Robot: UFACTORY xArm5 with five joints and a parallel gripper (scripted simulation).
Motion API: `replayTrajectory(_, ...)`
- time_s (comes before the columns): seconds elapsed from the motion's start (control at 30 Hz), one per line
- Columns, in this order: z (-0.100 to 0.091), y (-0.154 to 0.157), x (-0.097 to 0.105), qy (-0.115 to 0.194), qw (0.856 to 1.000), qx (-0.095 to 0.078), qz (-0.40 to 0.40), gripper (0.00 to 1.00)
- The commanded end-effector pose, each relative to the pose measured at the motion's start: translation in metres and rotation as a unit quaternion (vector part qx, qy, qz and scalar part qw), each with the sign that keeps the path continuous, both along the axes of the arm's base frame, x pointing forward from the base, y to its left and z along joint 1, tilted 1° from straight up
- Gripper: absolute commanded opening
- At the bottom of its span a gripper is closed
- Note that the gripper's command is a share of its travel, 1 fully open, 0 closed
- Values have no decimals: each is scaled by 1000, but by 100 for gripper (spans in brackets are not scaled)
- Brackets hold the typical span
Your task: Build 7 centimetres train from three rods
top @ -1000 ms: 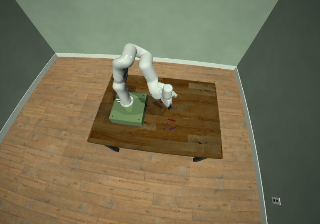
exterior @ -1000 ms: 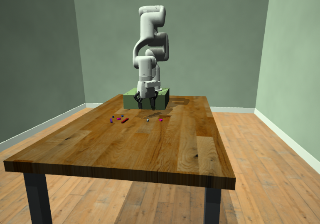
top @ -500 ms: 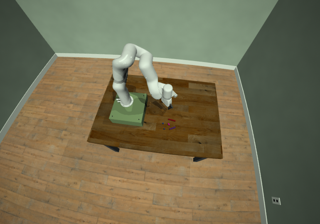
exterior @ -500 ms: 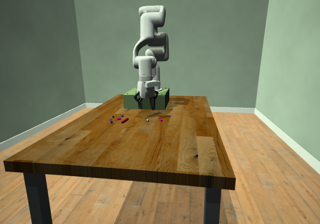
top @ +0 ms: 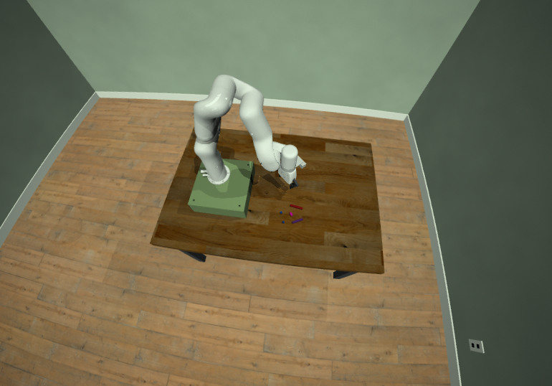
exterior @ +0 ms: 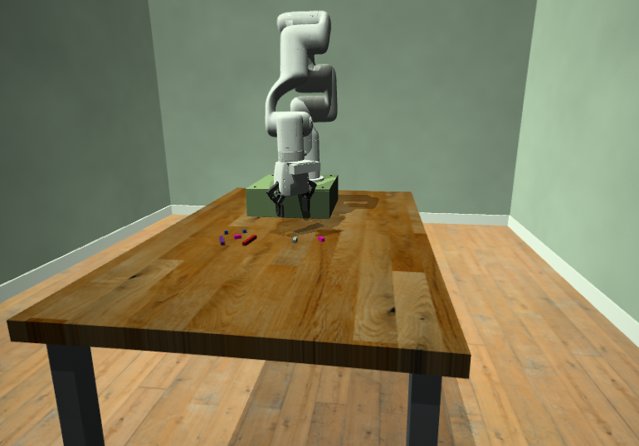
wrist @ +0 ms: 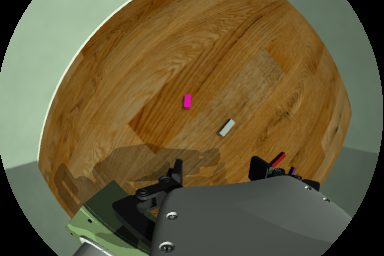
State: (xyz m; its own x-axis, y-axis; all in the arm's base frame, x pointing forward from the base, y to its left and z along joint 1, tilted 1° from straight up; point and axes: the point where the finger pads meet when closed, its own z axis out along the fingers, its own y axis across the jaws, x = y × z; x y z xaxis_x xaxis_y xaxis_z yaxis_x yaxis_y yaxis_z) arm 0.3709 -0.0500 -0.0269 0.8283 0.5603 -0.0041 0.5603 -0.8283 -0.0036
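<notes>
From where I stand, the gripper [top: 293,186] [exterior: 293,216] [wrist: 217,169] hangs above the table [top: 348,185] [exterior: 309,286] [wrist: 100,93], its fingers wide apart with nothing between them; the grey rod [exterior: 295,239] [wrist: 226,127] lies flat below the level of the fingertips, nearest them in the exterior view; one magenta rod [exterior: 320,238] [wrist: 187,101] lies apart from it, right of both fingers in that view.

To the left of the fingers there lie the rest; the red rod [top: 295,206] [exterior: 249,239] [wrist: 278,159] is the nearest of these, the purple rod [top: 297,220] [exterior: 221,239] [wrist: 293,171] is farther out, and the second magenta rod [top: 291,214] [exterior: 237,236] sits between them; two small blue rods [top: 280,212] [exterior: 244,230] lie near that one, on the side toward the green base [top: 218,207] [exterior: 257,201] [wrist: 95,218]; no rods are joined end to end.
</notes>
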Motion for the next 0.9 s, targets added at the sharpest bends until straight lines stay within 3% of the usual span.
replayTrajectory(0.0, 1, 0, 1, -2, 1000, 0, 0, 100)
replayTrajectory(0.6, 1, -2, 2, -2, 1000, 0, 6, 100)
replayTrajectory(0.87, 3, -27, 8, -2, 993, 0, 119, 100)
